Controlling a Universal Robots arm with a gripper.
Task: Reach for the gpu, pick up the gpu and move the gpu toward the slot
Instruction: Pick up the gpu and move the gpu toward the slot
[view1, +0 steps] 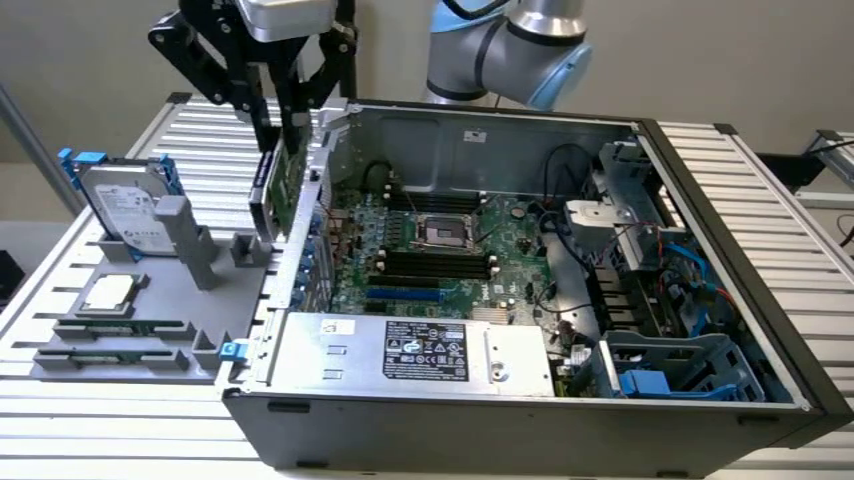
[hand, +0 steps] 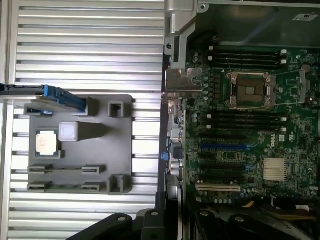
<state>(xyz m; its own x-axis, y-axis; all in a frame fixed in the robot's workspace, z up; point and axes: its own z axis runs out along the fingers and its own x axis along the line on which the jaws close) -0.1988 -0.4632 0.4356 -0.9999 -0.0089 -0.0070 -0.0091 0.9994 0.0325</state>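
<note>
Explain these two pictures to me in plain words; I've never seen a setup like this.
The machine is a robot arm with a black gripper at its end. One picture is taken from a camera standing off the arm; the other from a camera on the arm's wrist, looking down.

The gripper holds the gpu, a thin green card, on edge beside the rear wall of an open computer case. In the wrist view the card appears as a dark strip with a silver bracket. Inside the case lies the green motherboard.

On the slatted table sits a grey tray carrying a hard drive in a blue frame, a processor chip and two memory sticks.
</note>
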